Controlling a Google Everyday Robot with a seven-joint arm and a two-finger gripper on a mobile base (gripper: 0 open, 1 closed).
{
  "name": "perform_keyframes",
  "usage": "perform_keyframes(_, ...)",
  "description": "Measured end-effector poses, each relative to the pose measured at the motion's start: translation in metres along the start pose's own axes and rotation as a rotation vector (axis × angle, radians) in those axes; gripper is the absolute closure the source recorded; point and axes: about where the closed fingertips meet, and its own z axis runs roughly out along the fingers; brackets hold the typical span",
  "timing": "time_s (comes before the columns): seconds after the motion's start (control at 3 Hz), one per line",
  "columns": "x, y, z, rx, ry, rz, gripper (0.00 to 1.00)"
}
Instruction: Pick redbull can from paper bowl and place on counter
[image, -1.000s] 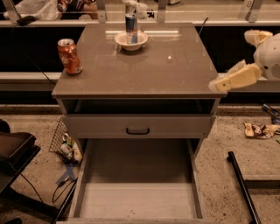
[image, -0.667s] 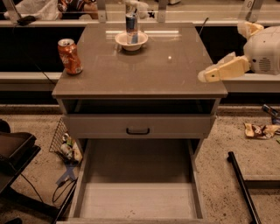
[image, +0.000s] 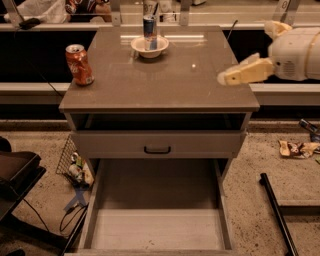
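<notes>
Soda can, orange, stood upright at about ten o'clock on the counter, near its left edge. Toward twelve o'clock, by the far edge, sat the paper bowl, with the redbull can standing upright inside it. Below the counter, at six o'clock, the upper drawer sat closed and the lower drawer was pulled out. At three o'clock the gripper hovered over the counter's right edge, pointing inward, well apart from bowl and can. It held nothing; it was fully open.
</notes>
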Motion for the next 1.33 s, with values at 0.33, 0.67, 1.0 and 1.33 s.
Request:
perform_keyframes(0.33,-0.024,-0.037,0.067,0.054,-0.169,0.090,0.00)
perform_keyframes(0.67,-0.062,-0.075,0.120,0.114,-0.265,0.127,0.00)
perform_keyframes(1.0,-0.079,-0.112,0.167,0.160,-0.250,0.166,0.00)
perform_keyframes(1.33,-0.081,-0.125,0.231,0.145,-0.202,0.208,0.00)
